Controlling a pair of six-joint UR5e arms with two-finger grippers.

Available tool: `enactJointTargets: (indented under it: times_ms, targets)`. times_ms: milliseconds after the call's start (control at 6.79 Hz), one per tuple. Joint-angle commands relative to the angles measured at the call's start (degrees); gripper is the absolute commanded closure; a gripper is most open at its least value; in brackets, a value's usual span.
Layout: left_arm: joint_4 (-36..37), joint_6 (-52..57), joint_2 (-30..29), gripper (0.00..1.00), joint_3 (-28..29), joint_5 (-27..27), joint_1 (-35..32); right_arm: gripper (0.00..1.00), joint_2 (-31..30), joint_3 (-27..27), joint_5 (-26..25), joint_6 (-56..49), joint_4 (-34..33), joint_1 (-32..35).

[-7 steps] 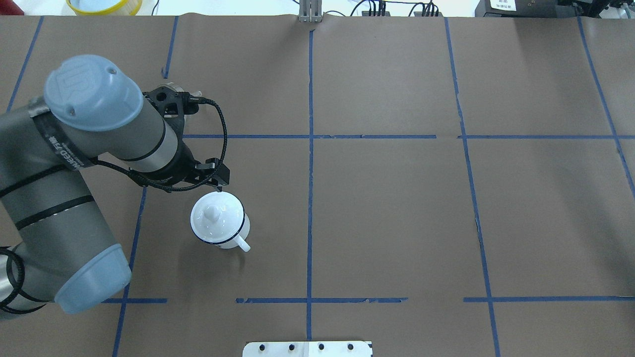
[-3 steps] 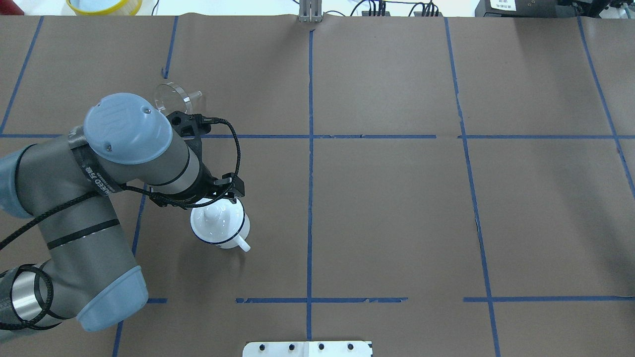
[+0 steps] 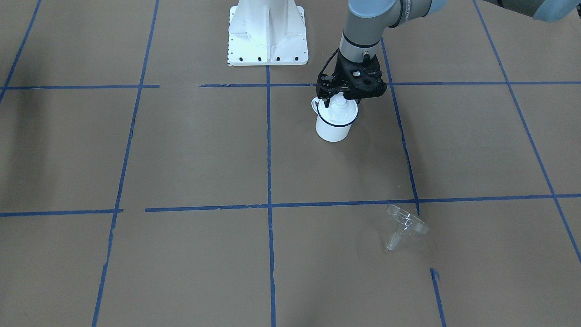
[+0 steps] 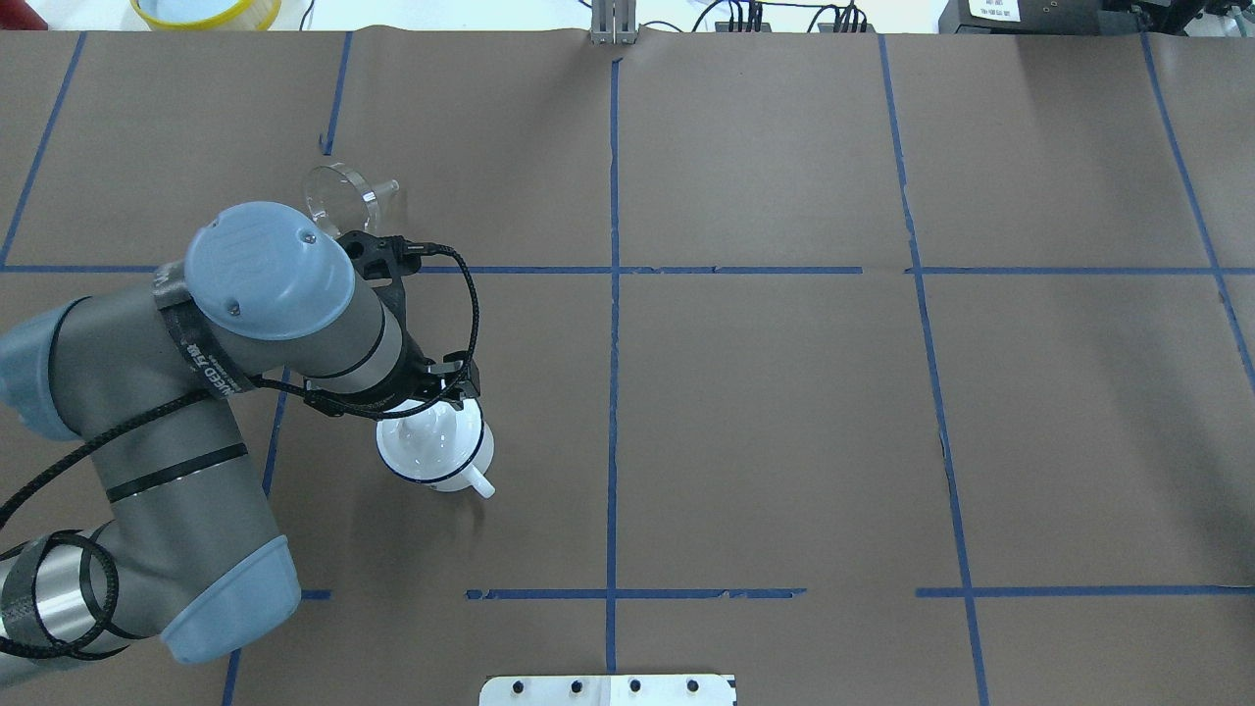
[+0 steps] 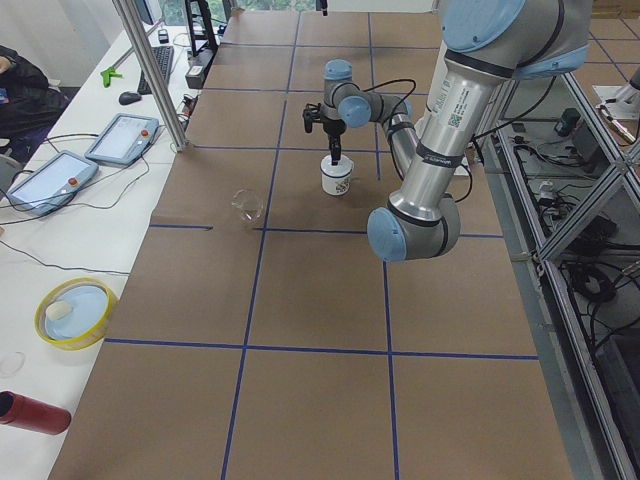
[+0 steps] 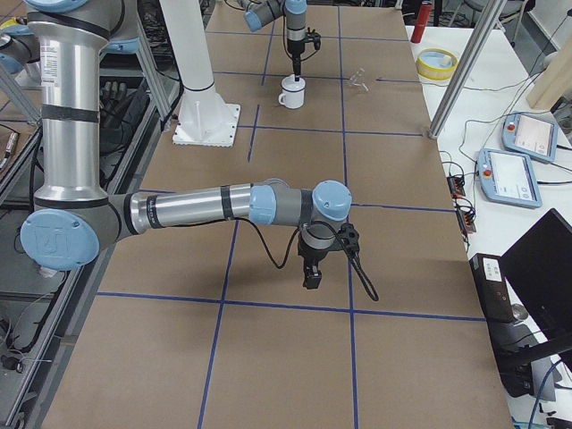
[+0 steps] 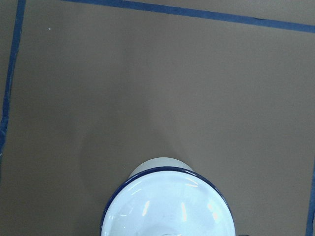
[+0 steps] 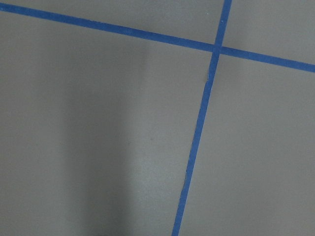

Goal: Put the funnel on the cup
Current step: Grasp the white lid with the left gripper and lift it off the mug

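Note:
The cup (image 3: 333, 129) is a white mug with a dark blue rim, standing upright with a white domed lid (image 3: 339, 111) on it. It also shows in the overhead view (image 4: 461, 471) and the left wrist view (image 7: 162, 170). My left gripper (image 3: 339, 96) hangs straight over the lid's knob; its jaws look apart and empty. The clear funnel (image 4: 343, 191) lies on its side on the paper, beyond the arm and apart from the cup; it also shows in the front view (image 3: 404, 225). My right gripper (image 6: 313, 279) hangs over bare paper far away; I cannot tell its state.
The white robot base plate (image 3: 268, 32) stands at the near edge behind the cup. A yellow bowl (image 4: 206, 10) and a red bottle (image 5: 30, 412) sit off the paper at the far left. Blue tape lines cross the brown paper.
My left arm has come down a little toward the cup. The gripper still sits over the lid. Funnel and cup have not moved.

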Motion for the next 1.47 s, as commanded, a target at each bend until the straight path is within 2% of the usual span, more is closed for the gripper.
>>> enactJointTargets:
  times_ms: [0, 147, 589, 736, 1178, 1326]
  targets:
    - [0.0, -0.3, 0.0, 0.28, 0.0, 0.0, 0.1, 0.0, 0.0, 0.0, 0.0, 0.0, 0.0, 0.0]
    - [0.0, -0.3, 0.0, 0.4, 0.0, -0.1, 0.1, 0.0, 0.0, -0.1, 0.0, 0.0, 0.0, 0.0]
    - [0.0, -0.3, 0.0, 0.87, -0.5, -0.1, 0.1, 0.0, 0.0, 0.0, 0.0, 0.0, 0.0, 0.0]
    - [0.2, -0.3, 0.0, 1.0, -1.4, -0.1, -0.2, 0.0, 0.1, 0.0, 0.0, 0.0, 0.0, 0.0]
    - [9.6, 2.6, -0.1, 1.0, -10.4, -0.2, -5.7, 0.0, 0.0, 0.0, 0.0, 0.0, 0.0, 0.0]
    - [9.8, 9.2, 0.3, 1.0, -11.0, -0.2, -8.7, 0.0, 0.0, -0.1, 0.0, 0.0, 0.0, 0.0]
